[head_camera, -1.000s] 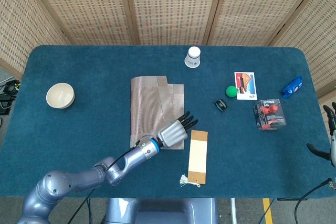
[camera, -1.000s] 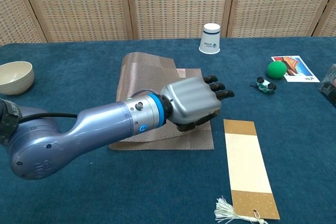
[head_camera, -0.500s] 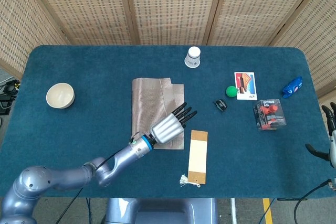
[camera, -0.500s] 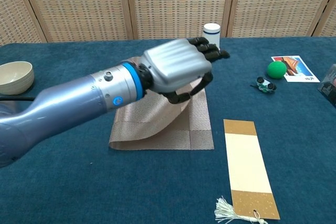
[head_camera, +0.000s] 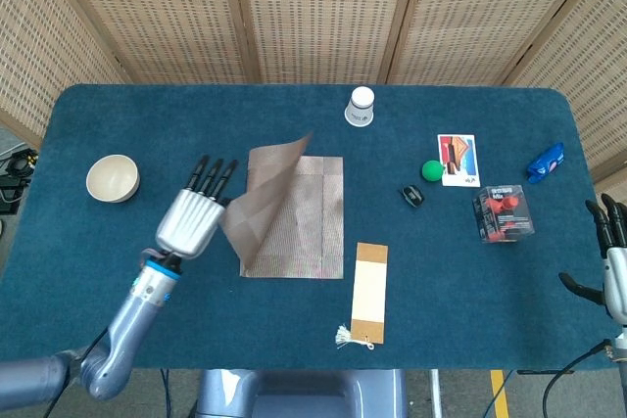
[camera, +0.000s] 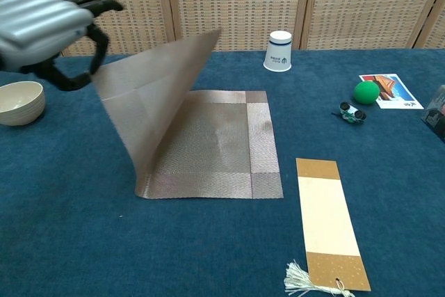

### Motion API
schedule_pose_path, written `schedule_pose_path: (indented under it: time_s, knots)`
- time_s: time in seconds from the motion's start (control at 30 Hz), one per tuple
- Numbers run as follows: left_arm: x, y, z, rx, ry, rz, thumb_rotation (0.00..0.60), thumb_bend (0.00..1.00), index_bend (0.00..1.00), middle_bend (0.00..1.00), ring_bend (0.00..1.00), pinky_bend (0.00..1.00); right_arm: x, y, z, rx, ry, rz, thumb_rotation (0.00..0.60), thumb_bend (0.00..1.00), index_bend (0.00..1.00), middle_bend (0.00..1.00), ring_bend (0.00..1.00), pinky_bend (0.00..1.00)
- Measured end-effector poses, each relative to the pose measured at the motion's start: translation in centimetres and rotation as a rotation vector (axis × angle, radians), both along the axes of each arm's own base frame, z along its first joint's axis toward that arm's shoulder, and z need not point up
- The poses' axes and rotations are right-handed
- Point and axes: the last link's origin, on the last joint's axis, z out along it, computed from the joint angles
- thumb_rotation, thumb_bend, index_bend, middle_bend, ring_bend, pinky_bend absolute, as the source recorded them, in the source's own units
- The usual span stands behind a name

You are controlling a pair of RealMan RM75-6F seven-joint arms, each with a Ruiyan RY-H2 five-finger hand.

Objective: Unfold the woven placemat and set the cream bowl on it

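Observation:
The woven placemat [head_camera: 304,212] lies mid-table with its right half flat. Its left half stands lifted as a flap [camera: 149,102], tilted up and leftward. My left hand [head_camera: 191,220] is raised left of the mat and holds the flap's edge with curled fingers; the chest view shows that hand [camera: 45,26] at the top left. The cream bowl [head_camera: 112,178] sits upright at the table's left side, apart from the mat, also seen as the bowl [camera: 21,102] below the hand. My right hand [head_camera: 609,256] hangs past the table's right edge, fingers apart, holding nothing.
A white paper cup [head_camera: 361,106] stands behind the mat. A tan bookmark with a tassel [head_camera: 369,291] lies right of the mat's front corner. Farther right are a green ball [head_camera: 432,170], a picture card [head_camera: 458,160], a small black object [head_camera: 412,196], a red-and-black box [head_camera: 503,213] and a blue packet [head_camera: 545,162].
My left hand has swung from the mat's right front corner up and over to the left, carrying the top layer with it. The folded mat has opened, its right half now flat.

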Motion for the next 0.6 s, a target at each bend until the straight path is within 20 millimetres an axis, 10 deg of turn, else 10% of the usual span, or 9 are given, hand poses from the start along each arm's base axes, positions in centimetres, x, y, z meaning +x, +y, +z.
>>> schedule_pose_path:
  time_s: [0.23, 0.43, 0.6]
  knots:
    - [-5.7, -2.9, 1.4, -0.011, -0.009, 0.287, 0.600, 0.41, 0.72, 0.00, 0.00, 0.00, 0.2, 0.1, -0.3, 0.008, 0.007, 0.007, 0.600, 0.00, 0.09, 0.00, 0.00, 0.00]
    - [-7.6, -3.7, 1.2, -0.019, -0.016, 0.392, 0.600, 0.19, 0.02, 0.00, 0.00, 0.00, 0.2, 0.1, -0.4, 0.016, 0.011, 0.007, 0.600, 0.00, 0.09, 0.00, 0.00, 0.00]
    - [-7.8, -4.1, 1.2, -0.032, -0.053, 0.428, 0.600, 0.02, 0.00, 0.00, 0.00, 0.00, 0.2, 0.0, -0.6, 0.022, 0.015, 0.005, 0.600, 0.00, 0.09, 0.00, 0.00, 0.00]
